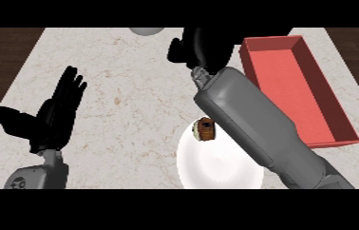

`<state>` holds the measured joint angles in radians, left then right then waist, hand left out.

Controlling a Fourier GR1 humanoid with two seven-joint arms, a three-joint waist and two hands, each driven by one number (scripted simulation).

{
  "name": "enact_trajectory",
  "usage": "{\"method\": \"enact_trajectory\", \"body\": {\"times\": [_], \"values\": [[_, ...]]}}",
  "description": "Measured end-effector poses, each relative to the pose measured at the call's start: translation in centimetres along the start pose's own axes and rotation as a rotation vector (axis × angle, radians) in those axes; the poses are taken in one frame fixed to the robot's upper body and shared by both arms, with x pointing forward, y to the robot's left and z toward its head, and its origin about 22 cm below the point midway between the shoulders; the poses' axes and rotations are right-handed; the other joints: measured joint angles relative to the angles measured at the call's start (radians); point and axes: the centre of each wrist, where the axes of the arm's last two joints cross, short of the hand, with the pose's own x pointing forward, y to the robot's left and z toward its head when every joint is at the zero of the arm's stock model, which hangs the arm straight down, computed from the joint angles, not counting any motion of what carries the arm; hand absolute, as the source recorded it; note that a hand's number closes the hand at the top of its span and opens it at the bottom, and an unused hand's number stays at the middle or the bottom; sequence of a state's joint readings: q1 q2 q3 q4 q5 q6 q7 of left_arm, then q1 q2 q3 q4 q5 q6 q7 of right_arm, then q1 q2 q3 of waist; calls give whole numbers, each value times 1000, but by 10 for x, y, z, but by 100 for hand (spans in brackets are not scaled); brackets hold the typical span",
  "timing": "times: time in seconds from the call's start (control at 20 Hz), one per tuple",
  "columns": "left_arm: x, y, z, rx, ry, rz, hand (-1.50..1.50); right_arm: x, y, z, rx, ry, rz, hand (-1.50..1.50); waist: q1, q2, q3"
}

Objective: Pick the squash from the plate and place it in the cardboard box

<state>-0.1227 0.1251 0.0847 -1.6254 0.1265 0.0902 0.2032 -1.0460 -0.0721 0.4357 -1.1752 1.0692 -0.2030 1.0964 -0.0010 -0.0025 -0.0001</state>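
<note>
The squash (205,129), a small brown and tan thing, lies on the white plate (217,169) near its rim at about 11 o'clock, partly hidden by the right forearm (263,129) that crosses above it. The plate sits at the counter's (133,105) near edge, at about 6 o'clock in the view.

The right hand (200,46) is far up the counter at 12 o'clock, well apart from the squash; it shows as a dark mass and I cannot tell how its fingers stand. Just to its right, at 2 to 3 o'clock, is the red box (326,108), long and open-topped, its near left wall close beside the forearm.

The left hand (52,112) rests at 9 o'clock, fingers straight and spread, holding nothing. Between it and the plate the marbled counter lies bare. A pale round object (146,31) peeks in at the far edge.
</note>
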Motion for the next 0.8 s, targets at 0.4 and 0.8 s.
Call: {"method": "enact_trajectory", "body": {"times": [0.4, 0.8], "values": [[1, -4, 8, 0, 0, 0, 0, -69, 2, -46, -85, 125, 114, 150, 2, 2, 0], [10, -5, 6, -8, -5, 3, 0, -135, 17, -72, -53, 191, 235, 150, 7, 4, 0]]}}
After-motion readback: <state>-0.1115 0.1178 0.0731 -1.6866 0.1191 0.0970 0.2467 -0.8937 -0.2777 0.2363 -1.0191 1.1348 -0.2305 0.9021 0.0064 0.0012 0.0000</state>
